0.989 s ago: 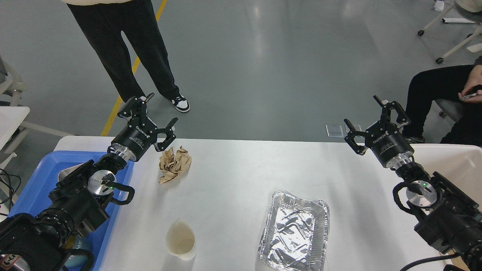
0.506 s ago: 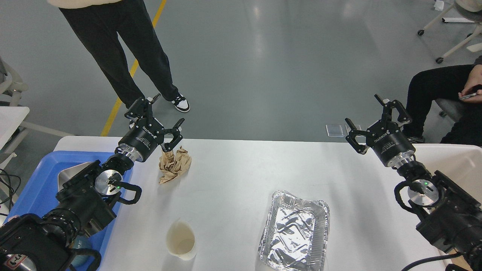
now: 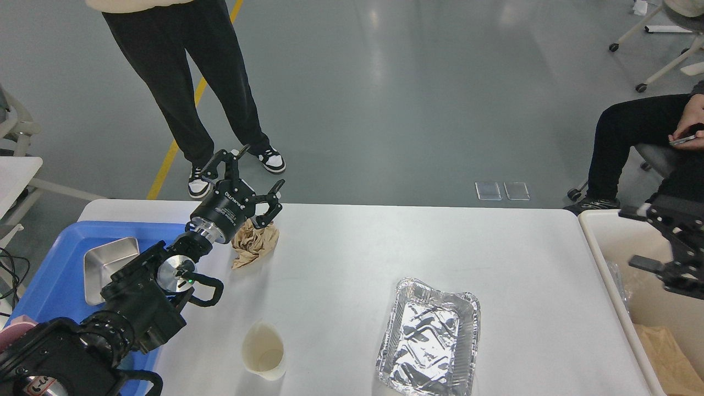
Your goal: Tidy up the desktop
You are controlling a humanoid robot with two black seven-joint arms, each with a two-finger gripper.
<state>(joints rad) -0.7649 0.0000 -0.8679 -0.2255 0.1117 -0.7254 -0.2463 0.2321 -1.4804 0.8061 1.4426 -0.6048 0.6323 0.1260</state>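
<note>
The white desktop [image 3: 352,258] carries a crumpled brown paper ball [image 3: 259,243] at the back left, a cream paper cup [image 3: 264,352] at the front and a crinkled foil tray [image 3: 432,341] at the front right. My left gripper [image 3: 264,165] is open and hangs high above the paper ball, its fingers well clear of it. My right gripper [image 3: 632,237] is at the right edge, over the cream bin [image 3: 599,258], with its two fingers apart and nothing between them.
A blue tray [image 3: 44,275] at the left holds a metal tin [image 3: 110,264]. The cream bin holds brown paper [image 3: 665,346]. A person stands behind the table's back left; another sits at the far right.
My left gripper has moved right and forward to high above the paper ball. My right arm has pulled back from the table's back right to the right edge, over the bin.
</note>
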